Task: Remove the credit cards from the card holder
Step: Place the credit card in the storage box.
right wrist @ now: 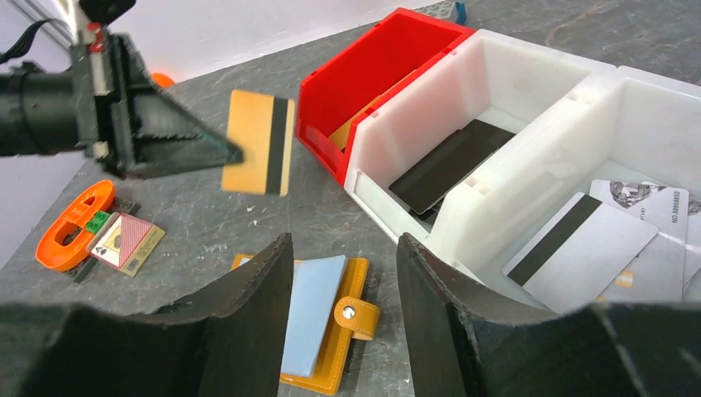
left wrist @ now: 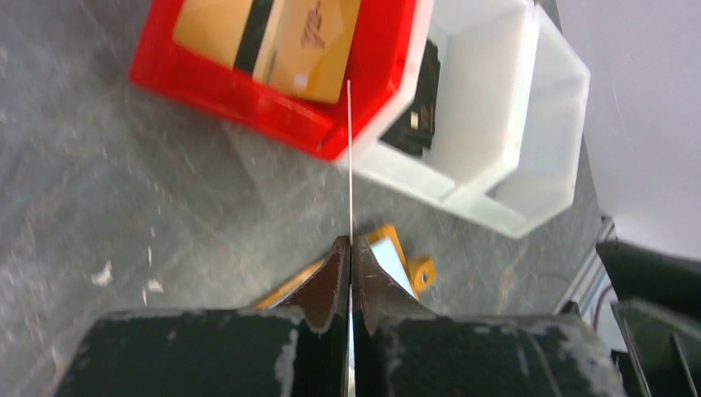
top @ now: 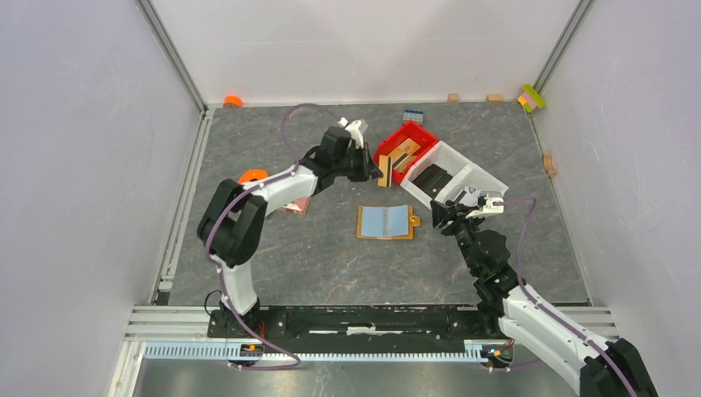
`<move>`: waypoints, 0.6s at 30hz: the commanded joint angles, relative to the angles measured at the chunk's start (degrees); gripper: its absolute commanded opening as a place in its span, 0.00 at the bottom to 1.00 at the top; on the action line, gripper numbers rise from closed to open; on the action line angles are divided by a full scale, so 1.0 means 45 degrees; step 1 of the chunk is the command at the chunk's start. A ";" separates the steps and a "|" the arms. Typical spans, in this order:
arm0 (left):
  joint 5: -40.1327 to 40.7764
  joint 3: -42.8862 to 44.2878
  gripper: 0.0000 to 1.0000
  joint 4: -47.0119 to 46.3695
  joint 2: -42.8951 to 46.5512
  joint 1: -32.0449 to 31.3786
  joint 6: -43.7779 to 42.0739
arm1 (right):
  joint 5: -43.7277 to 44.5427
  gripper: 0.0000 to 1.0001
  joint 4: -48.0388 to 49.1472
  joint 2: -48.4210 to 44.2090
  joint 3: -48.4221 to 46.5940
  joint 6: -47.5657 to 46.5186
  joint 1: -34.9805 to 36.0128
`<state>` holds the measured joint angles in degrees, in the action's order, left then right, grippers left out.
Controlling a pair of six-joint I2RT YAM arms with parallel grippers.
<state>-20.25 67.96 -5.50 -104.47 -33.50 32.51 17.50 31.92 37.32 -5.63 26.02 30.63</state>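
The card holder [top: 385,222] lies open and flat on the table, orange-tan with a pale blue lining; it also shows in the right wrist view [right wrist: 326,322]. My left gripper [top: 382,171] is shut on a tan card with a black stripe [right wrist: 259,142], held upright in the air beside the red bin [top: 405,147]. In the left wrist view the card [left wrist: 350,157] shows edge-on between the shut jaws. My right gripper [top: 441,212] is open and empty, just right of the holder's tab. A small red-patterned box [right wrist: 124,242] lies on the table. A dark grey card [right wrist: 446,165] lies in the white bin.
The red bin [right wrist: 372,74] holds tan cards. The white bin [top: 463,178] next to it has two compartments; white cards [right wrist: 595,240] lie in the nearer one. An orange letter "e [top: 253,176]" lies by the left arm. Small blocks sit along the back wall.
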 commanded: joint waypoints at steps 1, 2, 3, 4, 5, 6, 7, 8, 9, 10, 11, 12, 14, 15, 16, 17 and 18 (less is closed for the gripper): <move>0.0881 0.3185 0.02 0.1985 -0.1544 -0.0042 -0.1359 | 0.0384 0.54 0.0376 -0.0250 0.0001 0.0252 -0.0020; 0.0937 0.3883 0.02 0.2470 -0.1925 -0.0042 -0.1617 | 0.0325 0.54 0.0358 -0.0328 0.0001 0.0250 -0.0025; 0.1038 0.4747 0.02 0.2949 -0.2383 -0.0049 -0.1815 | 0.0291 0.54 0.0297 -0.0423 0.0015 0.0338 -0.0013; 0.1176 0.5548 0.02 0.3331 -0.2846 -0.0061 -0.2026 | 0.0210 0.54 0.0285 -0.0524 0.0049 0.0416 -0.0016; 0.1267 0.6182 0.02 0.3555 -0.3188 -0.0060 -0.2158 | 0.0116 0.54 0.0385 -0.0609 0.0106 0.0446 -0.0020; 0.1294 0.6980 0.02 0.3743 -0.3663 -0.0060 -0.2344 | 0.0032 0.54 0.0489 -0.0716 0.0150 0.0491 -0.0011; 0.1297 0.7669 0.02 0.4057 -0.4068 -0.0057 -0.2535 | -0.0037 0.54 0.0521 -0.0767 0.0194 0.0564 -0.0024; 0.1367 0.8519 0.02 0.4459 -0.4545 -0.0067 -0.2689 | -0.0128 0.54 0.0523 -0.0810 0.0230 0.0631 -0.0012; 0.1462 0.9232 0.02 0.4744 -0.4984 -0.0059 -0.2811 | -0.0210 0.54 0.0557 -0.0829 0.0298 0.0657 -0.0010; 0.1541 0.9730 0.02 0.4977 -0.5322 -0.0071 -0.2910 | -0.0206 0.54 0.0698 -0.0801 0.0425 0.0664 -0.0015; 0.1658 1.0181 0.02 0.5091 -0.5664 -0.0072 -0.3056 | -0.0124 0.54 0.0886 -0.0766 0.0575 0.0727 -0.0015; 0.1830 1.0509 0.02 0.5194 -0.5905 -0.0091 -0.3281 | -0.0005 0.54 0.1063 -0.0675 0.0718 0.0856 -0.0021; 0.2393 1.1156 0.02 0.5495 -0.6365 -0.0167 -0.3883 | -0.0042 0.53 0.1369 -0.0482 0.0859 0.1004 -0.0011; 0.2717 1.1311 0.02 0.5616 -0.6480 -0.0236 -0.4250 | -0.0163 0.53 0.1422 -0.0345 0.0824 0.1049 -0.0011; 0.3120 1.1379 0.02 0.5630 -0.6515 -0.0333 -0.4756 | -0.0333 0.53 0.1424 -0.0237 0.0752 0.1072 -0.0019; 0.3502 1.1366 0.02 0.5606 -0.6544 -0.0435 -0.5305 | -0.0486 0.53 0.1380 -0.0157 0.0645 0.1080 -0.0016; 0.3807 1.1380 0.02 0.5616 -0.6576 -0.0592 -0.5808 | -0.0569 0.53 0.1308 -0.0096 0.0584 0.1062 -0.0026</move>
<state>-10.26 116.20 16.69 -132.90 -33.98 17.65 16.75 34.94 35.81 -2.22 29.76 30.63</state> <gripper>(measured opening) 0.025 0.534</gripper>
